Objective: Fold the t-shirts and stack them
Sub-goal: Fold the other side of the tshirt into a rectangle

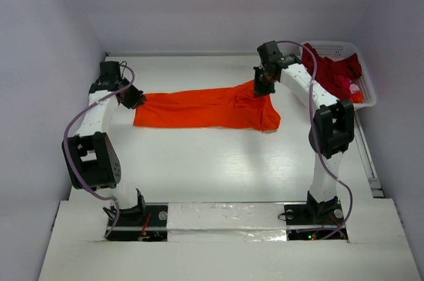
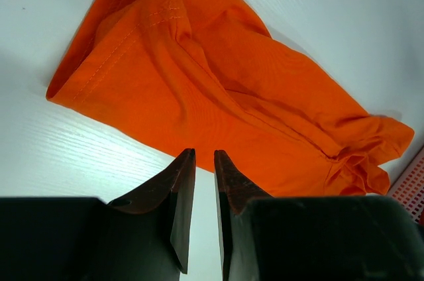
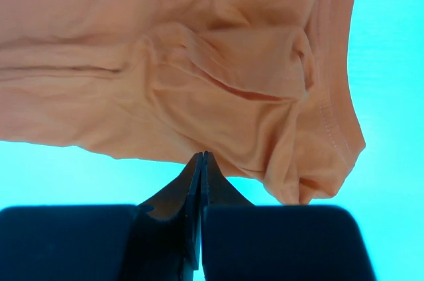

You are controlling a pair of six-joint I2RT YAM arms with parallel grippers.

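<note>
Top external view: a bright orange short-sleeved cloth t-shirt (image 1: 205, 109) lies stretched lengthwise across the middle of the white table (image 1: 218, 168), crumpled at its right end. The left gripper (image 1: 134, 100) sits at the shirt's left end; the right gripper (image 1: 263, 87) is above the shirt near its right end. A white plastic lattice basket (image 1: 366, 77) stands at the far right corner of the table, with dark red t-shirts (image 1: 331, 67) bundled inside it, well apart from the orange one. Jaw state is not readable for either gripper from this height. Left wrist view: the left gripper (image 2: 205, 155) has its fingertips at the near edge of the orange t-shirt (image 2: 232, 89), which lies flat with a stitched hem to the left and bunched folds to the right. The jaws stand nearly together with a narrow slit between them; I cannot tell whether cloth is pinched in that slit. Right wrist view: the right gripper (image 3: 201, 155) has its jaws pressed tight together, with no gap visible. The tips meet right at the near edge of the orange t-shirt (image 3: 199, 62), which is creased and folded over itself toward the hemmed right side. I cannot tell whether any fabric is caught between them.
</note>
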